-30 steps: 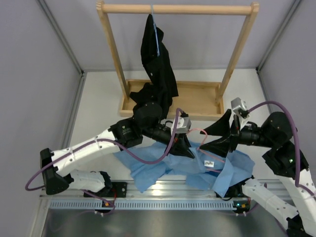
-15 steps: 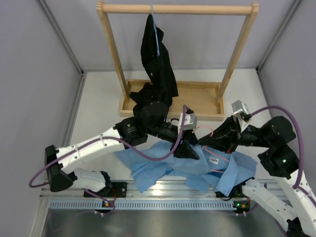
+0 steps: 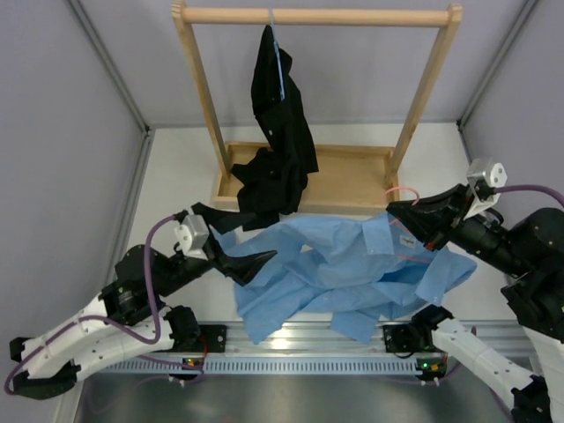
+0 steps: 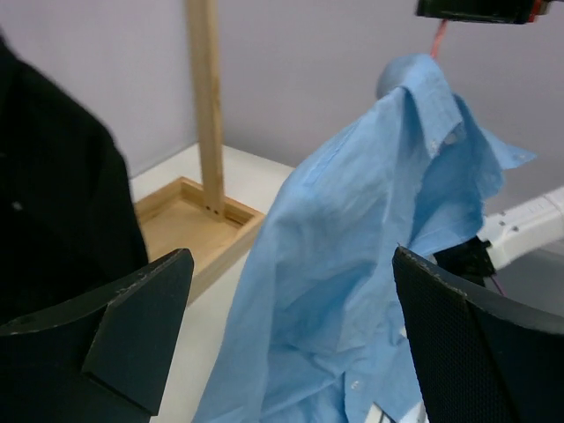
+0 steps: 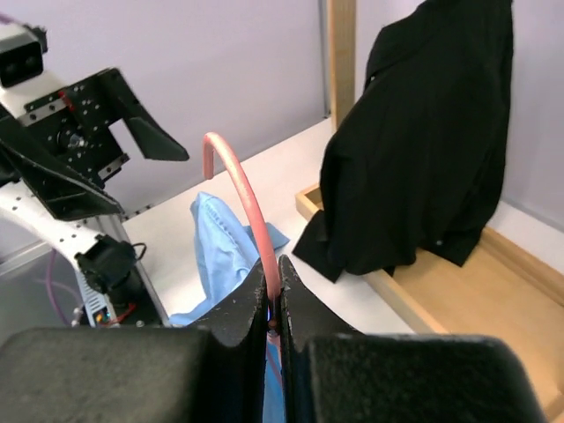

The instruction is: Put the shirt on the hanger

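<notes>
**Shirt hangs from one thin grip, nothing backing it up**

The right claw (image 5: 273, 278) is pinched fully shut on the neck of the thin pink wire hanger (image 5: 236, 181), just under its hook. The left claw (image 4: 289, 260) stands wide open with nothing in it, off to the left and apart from the cloth.

The large light blue button-up shirt (image 3: 326, 264) is raised at the collar end, where the hanger carries it. The rest slopes down and lies spread on the white surface (image 3: 176, 176), toward its near edge. Whether both shoulders sit on the wire cannot be told from these views.

Judged from here, the main risk is the shirt sliding off. The fabric looks thin and slick, the wire is narrow, and much of the garment's weight lies on the surface. If the hanger is lifted or carried sideways, drag from the trailing cloth could pull one shoulder off. The hold is also a narrow pinch on round wire, so an uneven load could make the hanger turn or tip between the fingers.

The tall wooden rack (image 3: 317, 15) already holds a black garment (image 3: 278, 106), whose lower end rests on the rack's base tray (image 3: 352, 181). A low-hanging sleeve could catch on that tray's edge or on the black cloth on the way in. With the left claw holding nothing, nothing would stop a slip.
</notes>
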